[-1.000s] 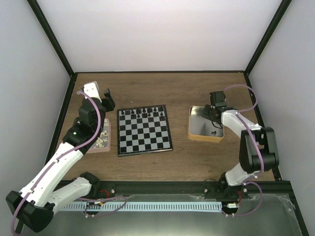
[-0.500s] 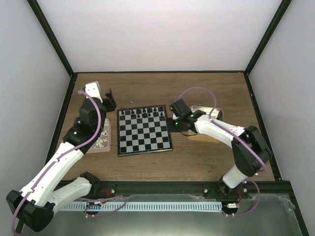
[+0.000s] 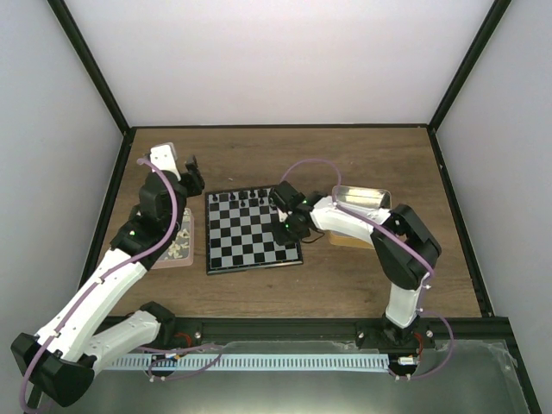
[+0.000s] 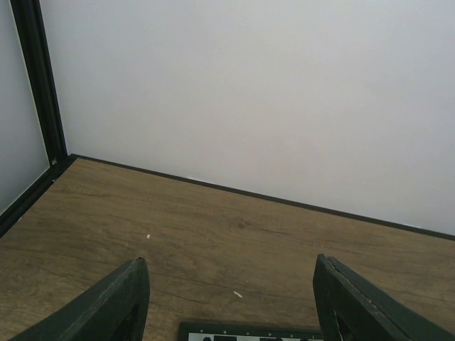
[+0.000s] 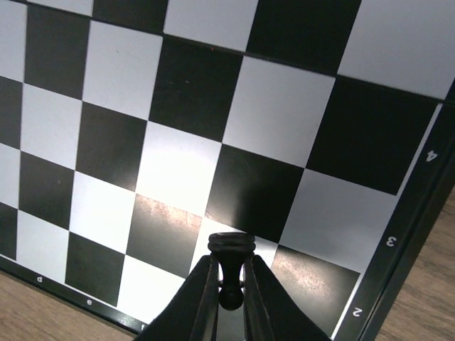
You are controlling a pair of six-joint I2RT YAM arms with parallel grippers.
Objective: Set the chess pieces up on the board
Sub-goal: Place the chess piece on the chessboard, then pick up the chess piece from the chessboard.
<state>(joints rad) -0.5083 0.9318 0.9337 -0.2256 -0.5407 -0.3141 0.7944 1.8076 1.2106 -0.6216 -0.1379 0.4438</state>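
The right pincer (image 5: 229, 275) is clenching a black chess piece (image 5: 230, 246) upright, directly over the board (image 5: 178, 170) near its right edge (the drop looks straight down); the left pincer (image 4: 229, 298) is hanging released beyond the far-left corner.

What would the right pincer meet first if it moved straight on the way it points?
Probably the board, near its edge; the black piece in the right pincer would touch first.

Board (image 4: 249, 332) cropped at left-wrist view's bottom edge.
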